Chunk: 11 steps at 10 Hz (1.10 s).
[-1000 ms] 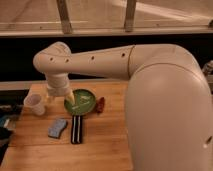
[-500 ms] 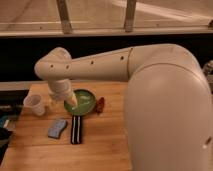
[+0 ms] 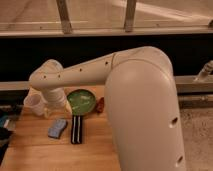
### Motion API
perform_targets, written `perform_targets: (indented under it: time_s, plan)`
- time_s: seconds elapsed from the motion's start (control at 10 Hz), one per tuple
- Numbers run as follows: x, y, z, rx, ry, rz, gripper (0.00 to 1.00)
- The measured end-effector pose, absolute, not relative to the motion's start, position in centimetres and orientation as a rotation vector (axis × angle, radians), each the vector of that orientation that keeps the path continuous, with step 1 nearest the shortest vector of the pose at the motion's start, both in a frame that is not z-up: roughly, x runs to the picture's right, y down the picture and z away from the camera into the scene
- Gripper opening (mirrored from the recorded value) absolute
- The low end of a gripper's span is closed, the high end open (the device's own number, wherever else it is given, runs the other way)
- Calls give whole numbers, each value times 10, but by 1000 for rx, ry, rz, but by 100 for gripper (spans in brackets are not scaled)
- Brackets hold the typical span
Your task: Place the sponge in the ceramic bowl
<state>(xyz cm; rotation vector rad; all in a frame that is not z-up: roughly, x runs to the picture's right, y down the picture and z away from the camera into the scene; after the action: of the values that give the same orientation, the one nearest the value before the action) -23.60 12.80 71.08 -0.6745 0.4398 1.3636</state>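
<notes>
The sponge point(image 3: 57, 128) lies flat on the wooden worktop point(image 3: 35, 150), just left of a black striped strip point(image 3: 76, 129). Its long axis runs near to far, with the far end tipped slightly right towards the green ceramic bowl point(image 3: 81, 101). The claw point(image 3: 54, 106) hangs between the white cup point(image 3: 34, 104) and the bowl, spread wide and holding nothing.

My arm point(image 3: 85, 72) is cased in smooth off-white plastic with a faint sheen. My gripper point(image 3: 52, 106), low between the white cup point(image 3: 34, 104) and the ceramic bowl point(image 3: 82, 101), looks to be the same pale plastic. The bowl is glossy green glaze with light spots shining in it, the cup is smooth and plain, and the table point(image 3: 95, 145) under them is pale, matt wood. The sponge point(image 3: 57, 128) looks like soft, dull blue-grey foam, and the striped strip point(image 3: 76, 129) beside it is shiny black with light streaks.
</notes>
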Motion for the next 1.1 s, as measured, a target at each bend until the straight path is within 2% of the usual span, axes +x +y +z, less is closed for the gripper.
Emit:
perform_targets:
  time_s: [0.6, 1.1]
  plan:
    - [-290, 167, 735, -728, 474, 1317, 65]
    - [-289, 192, 772, -730, 585, 1287, 65]
